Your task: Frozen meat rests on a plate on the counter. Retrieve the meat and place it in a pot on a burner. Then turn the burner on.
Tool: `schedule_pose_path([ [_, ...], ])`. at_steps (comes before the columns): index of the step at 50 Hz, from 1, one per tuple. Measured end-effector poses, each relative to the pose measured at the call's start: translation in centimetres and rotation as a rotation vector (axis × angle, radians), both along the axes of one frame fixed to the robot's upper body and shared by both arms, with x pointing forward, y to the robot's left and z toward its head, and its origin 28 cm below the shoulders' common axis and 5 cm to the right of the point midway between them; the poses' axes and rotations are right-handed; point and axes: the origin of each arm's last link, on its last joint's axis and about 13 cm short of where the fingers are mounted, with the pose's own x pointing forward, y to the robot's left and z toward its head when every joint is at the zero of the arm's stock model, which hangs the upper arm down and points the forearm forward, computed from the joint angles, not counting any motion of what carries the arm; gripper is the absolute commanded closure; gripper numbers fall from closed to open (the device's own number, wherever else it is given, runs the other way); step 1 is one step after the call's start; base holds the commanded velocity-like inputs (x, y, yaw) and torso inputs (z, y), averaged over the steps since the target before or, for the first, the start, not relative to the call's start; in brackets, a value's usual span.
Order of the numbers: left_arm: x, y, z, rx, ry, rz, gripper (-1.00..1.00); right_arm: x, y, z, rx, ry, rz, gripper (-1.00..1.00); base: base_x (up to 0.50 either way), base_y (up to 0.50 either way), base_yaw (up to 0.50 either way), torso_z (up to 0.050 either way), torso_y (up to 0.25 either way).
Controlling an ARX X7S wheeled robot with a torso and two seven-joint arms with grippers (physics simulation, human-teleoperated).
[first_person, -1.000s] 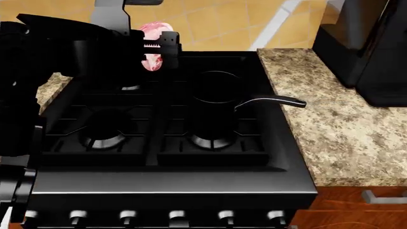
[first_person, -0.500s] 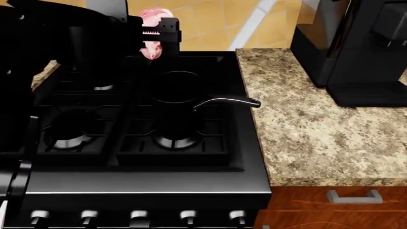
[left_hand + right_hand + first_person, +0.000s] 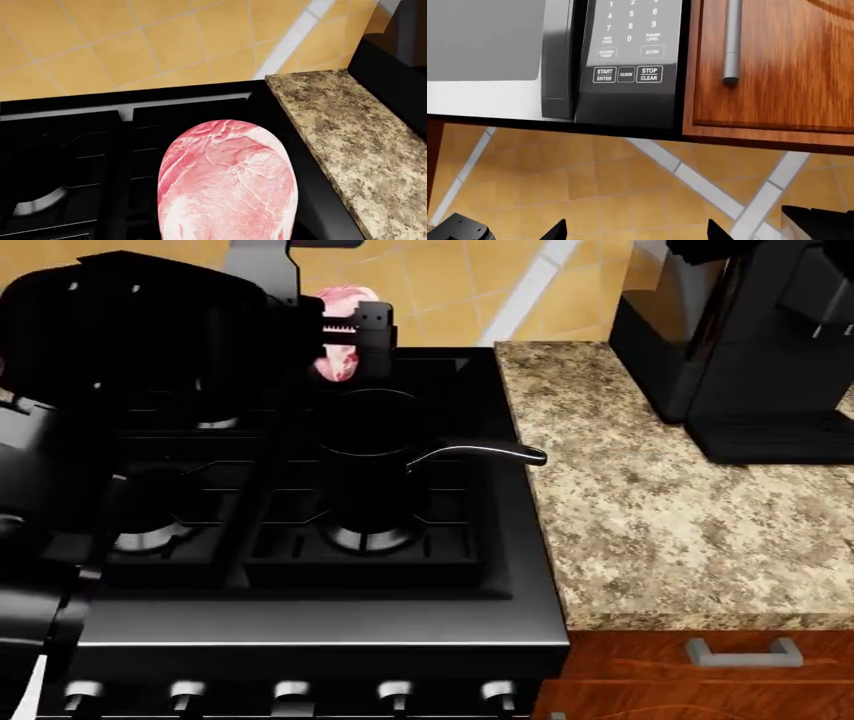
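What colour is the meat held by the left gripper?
Pink-red meat with white marbling, clearest in the left wrist view.

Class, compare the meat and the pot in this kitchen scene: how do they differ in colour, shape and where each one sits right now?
Colour: the meat is pink-red with white marbling; the pot is plain black.
Shape: the meat is a rounded lump; the pot is a tall cylinder with a long handle.
Position: the meat is held in the air by the left gripper; the pot stands on a stove burner.
Shared: both are over the black stove.
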Motion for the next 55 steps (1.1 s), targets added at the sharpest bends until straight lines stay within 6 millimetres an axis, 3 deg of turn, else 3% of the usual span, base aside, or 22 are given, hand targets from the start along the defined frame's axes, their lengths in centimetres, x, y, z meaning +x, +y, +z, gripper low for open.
schedule_pose_path([
  [28,2.2,-1.1,-2.9,0.024,0.101,-0.022,1.0,0.8,-0.7,-1.3,0.023,0.035,-0.018,-1.0,0.0,0.0,0.0,0.0,0.0],
  [55,2.1,-1.3,-3.7,0.035,0.13,-0.03,1.0,1.6,-0.3,-1.8,0.03,0.04,-0.022,-1.0,0.0,0.0,0.0,0.0,0.0],
])
